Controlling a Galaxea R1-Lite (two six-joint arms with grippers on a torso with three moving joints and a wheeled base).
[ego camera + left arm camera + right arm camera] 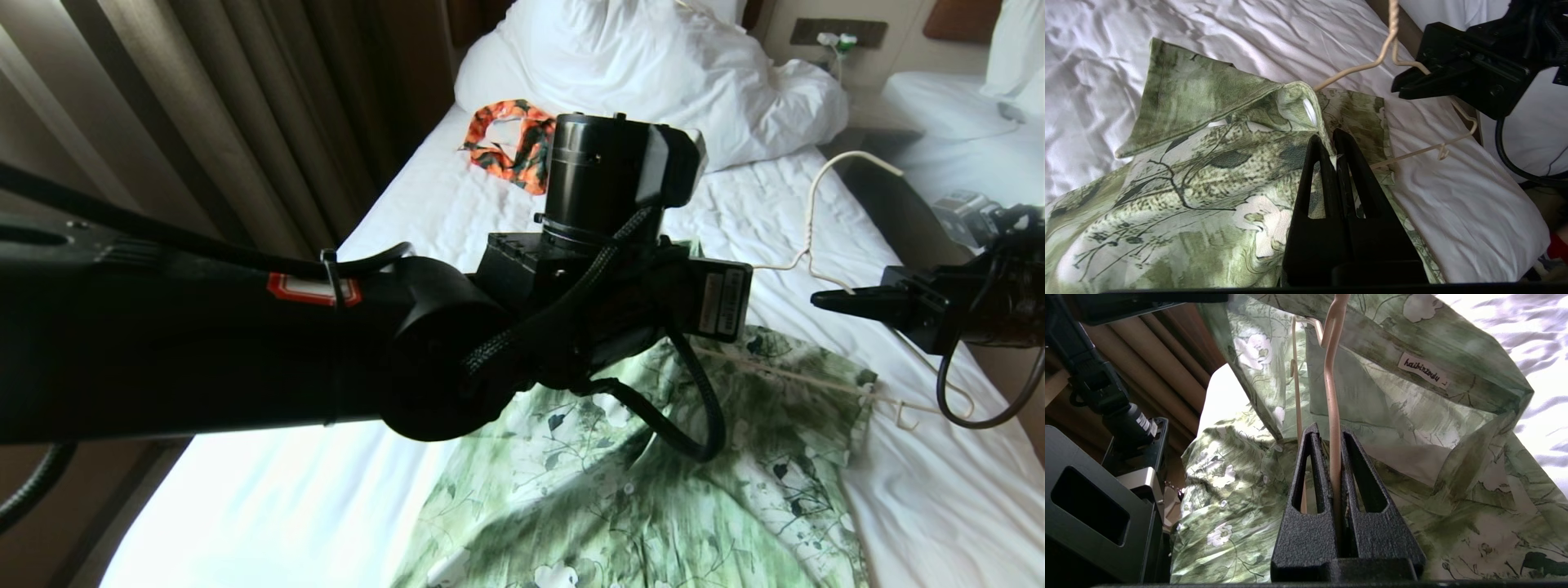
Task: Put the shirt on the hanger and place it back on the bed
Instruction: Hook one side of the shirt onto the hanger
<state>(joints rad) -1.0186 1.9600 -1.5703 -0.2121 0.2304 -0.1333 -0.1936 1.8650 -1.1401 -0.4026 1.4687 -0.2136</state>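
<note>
We see the green floral short-sleeved shirt (653, 490) lying on the white-sheeted bed (457, 220), its raised edge pinched in our left claw (1336, 143). Our right claw (1331, 457) is clenched on the thin cream wire hanger (1333, 396), which is partly inside the shirt.

shirt (653, 490) – spread on bed (457, 212) | hanger (810, 237) – right of shirt, partly inside it | small garment (510, 143) – behind, near pillows (653, 65)
</note>
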